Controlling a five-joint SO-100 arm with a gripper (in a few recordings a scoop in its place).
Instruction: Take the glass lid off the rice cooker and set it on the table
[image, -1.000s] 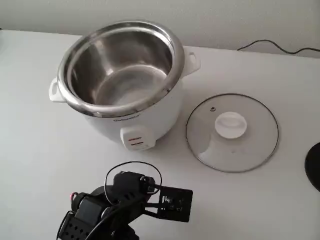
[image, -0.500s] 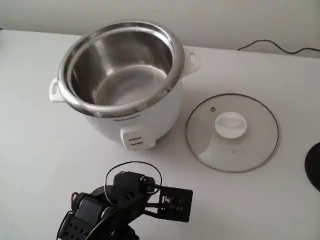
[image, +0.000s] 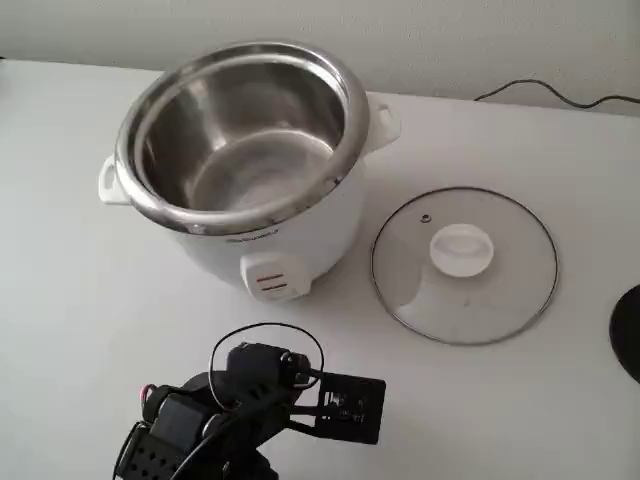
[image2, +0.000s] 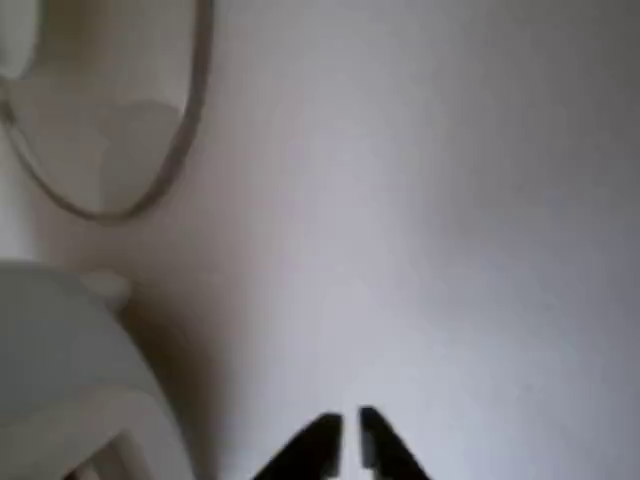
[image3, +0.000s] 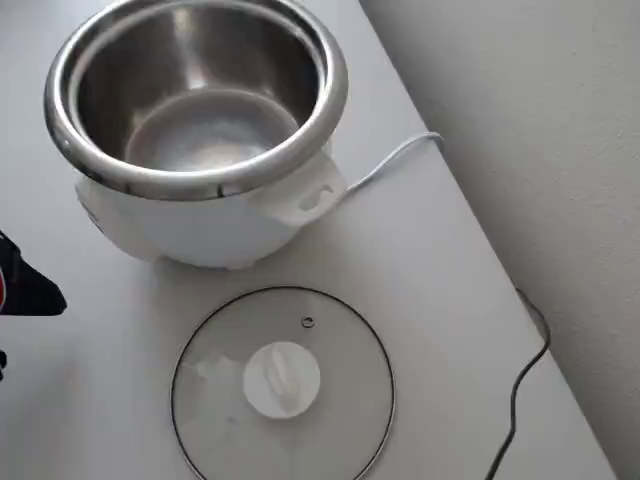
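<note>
The jaws are nearly together with only a thin slit between the two dark tips, holding nothing; the gripper (image2: 347, 440) hangs over bare table (image2: 460, 200) in the wrist view. The arm (image: 250, 405) sits folded at the bottom edge of the fixed view, in front of the rice cooker (image: 250, 170) and well apart from it.

The glass lid (image: 464, 264) is off the rice cooker and lies flat on the table just to the right of the rice cooker in the fixed view, knob (image: 461, 250) up, its rim close to the rice cooker's base but not touching. The steel pot (image3: 195, 90) stands open and empty.

By the look of it the task is done, and what remains is to park the arm. To do that well, keep the arm low and clear of the rice cooker's front switch (image: 272, 283), swing no nearer to the lid, and leave the lid settled where it lies, rather than nudging it.
</note>
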